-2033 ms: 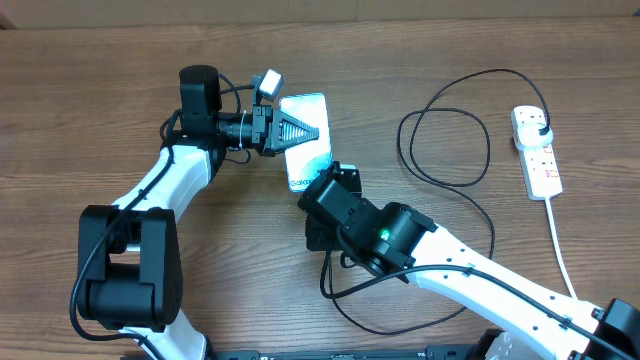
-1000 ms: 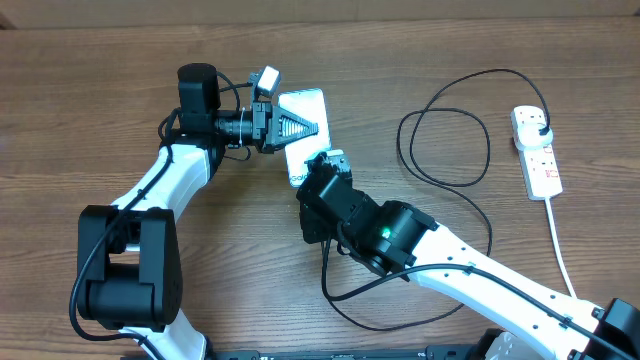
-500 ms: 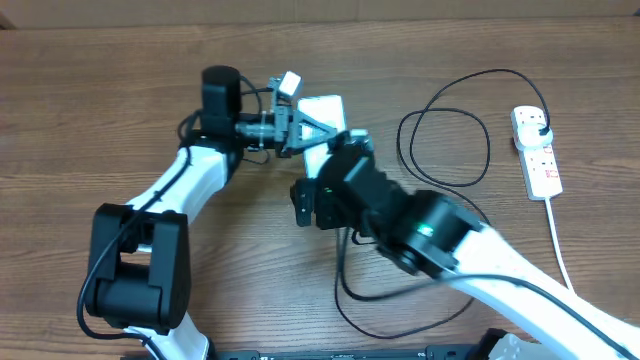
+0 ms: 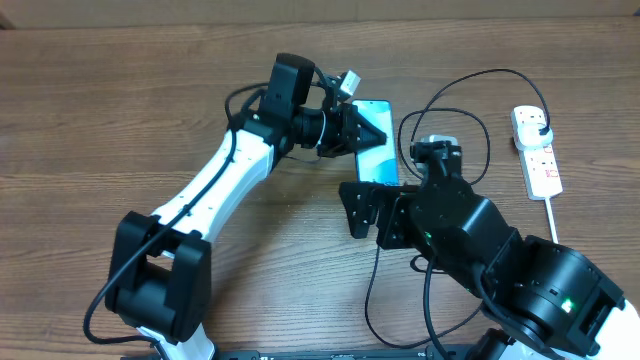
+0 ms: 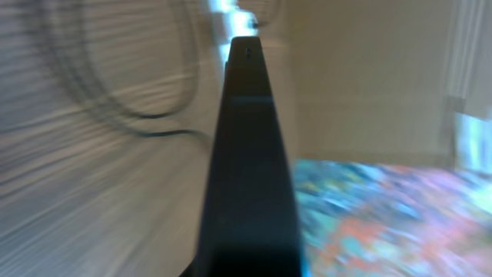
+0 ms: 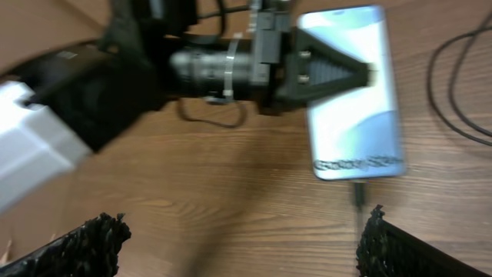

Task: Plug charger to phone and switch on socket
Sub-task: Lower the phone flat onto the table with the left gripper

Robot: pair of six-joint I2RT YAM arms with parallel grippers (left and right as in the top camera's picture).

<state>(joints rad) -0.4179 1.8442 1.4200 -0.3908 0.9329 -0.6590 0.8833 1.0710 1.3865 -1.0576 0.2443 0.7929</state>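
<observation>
The phone (image 4: 377, 150) is held in my left gripper above the table with its light-blue screen (image 6: 354, 100) up. My left gripper (image 4: 368, 134) is shut, and its closed fingers (image 6: 330, 73) lie across the screen. The left wrist view is smeared and shows the dark closed fingers (image 5: 250, 154). The charger cable (image 4: 445, 130) loops right of the phone, and its connector tip (image 6: 359, 192) sits at the phone's bottom edge. My right gripper (image 6: 242, 254) is open wide just below the phone, holding nothing. The socket (image 4: 540, 160) lies far right with the black plug (image 4: 540, 125) in it.
The socket's thick white cord (image 4: 562, 250) runs toward the front right. More black cable (image 4: 372, 300) trails under my right arm (image 4: 480, 240). My left arm (image 4: 215, 190) stretches across the table's left half.
The phone and my left gripper have moved to the right above the table. My right gripper has opened, drawn back from the phone's bottom edge and shifted right.
</observation>
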